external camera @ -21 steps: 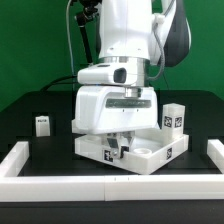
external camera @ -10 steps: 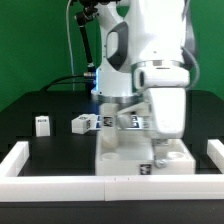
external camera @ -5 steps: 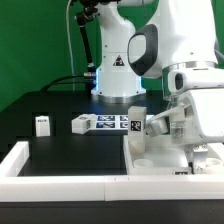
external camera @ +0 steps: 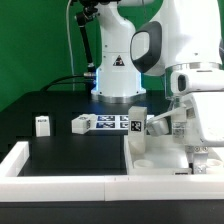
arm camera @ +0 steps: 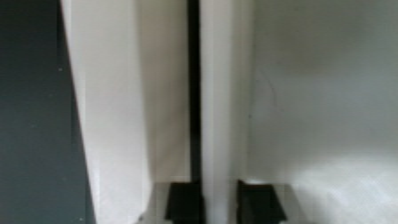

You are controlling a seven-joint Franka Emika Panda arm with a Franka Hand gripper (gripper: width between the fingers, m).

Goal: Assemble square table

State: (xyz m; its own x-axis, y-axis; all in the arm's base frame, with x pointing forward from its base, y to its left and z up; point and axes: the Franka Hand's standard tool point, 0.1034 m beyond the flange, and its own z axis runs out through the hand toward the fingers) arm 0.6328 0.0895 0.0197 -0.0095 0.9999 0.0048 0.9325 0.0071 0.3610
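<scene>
White tray (external camera: 160,166) sits in the tabletop's (external camera: 60,150) near corner, exterior view's right, beside the border bar (external camera: 70,186). Both views show fingers (arm camera: 185,201) clenched on its rim.

White wall bars (external camera: 60,186) line the front and side edges of the black table (external camera: 60,147); the marker board (external camera: 113,123) lies flat near its middle, green backdrop (external camera: 30,50) behind.
</scene>
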